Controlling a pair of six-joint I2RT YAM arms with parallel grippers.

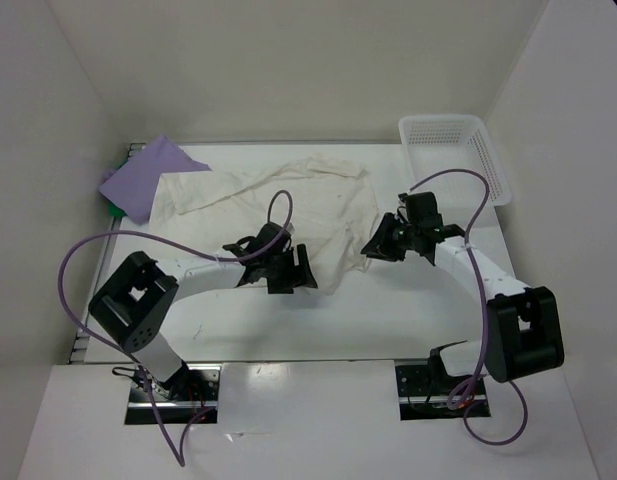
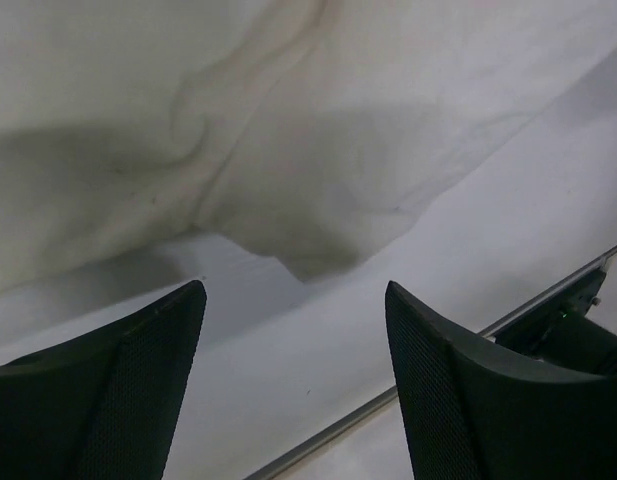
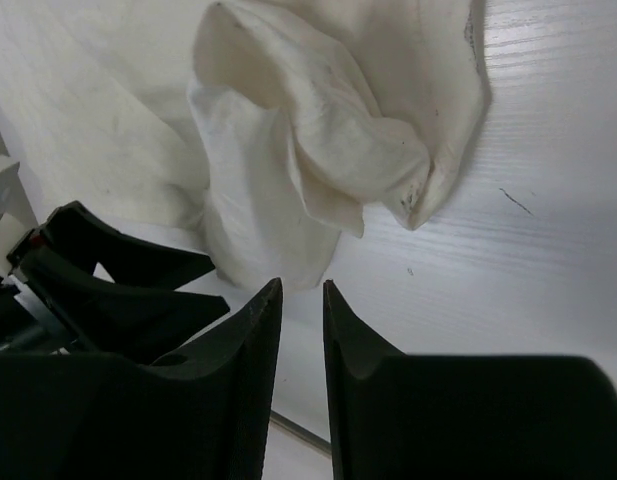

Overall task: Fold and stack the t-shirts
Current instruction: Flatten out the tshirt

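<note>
Got a cream t-shirt [image 1: 288, 195] sprawled across the middle of the table [image 1: 288, 330], unfolded, super wrinkly, with faint dirty marks on the fabric. Also spotting a purple t-shirt [image 1: 143, 178] at the far-left corner, touching the cream one's sleeve. Seeing the left gripper [image 2: 293, 300] at the near hem, jaws spread wide, nothing between them. Seeing the right gripper [image 3: 301, 290] by a bunched-up flap on the right side, jaws nearly together, gripping nothing. Plus a white basket [image 1: 453, 150] far right.

White table [image 1: 388, 310], crumpled cream t-shirt [image 1: 328, 215], purple t-shirt [image 1: 143, 175], white basket [image 1: 440, 121]
</note>
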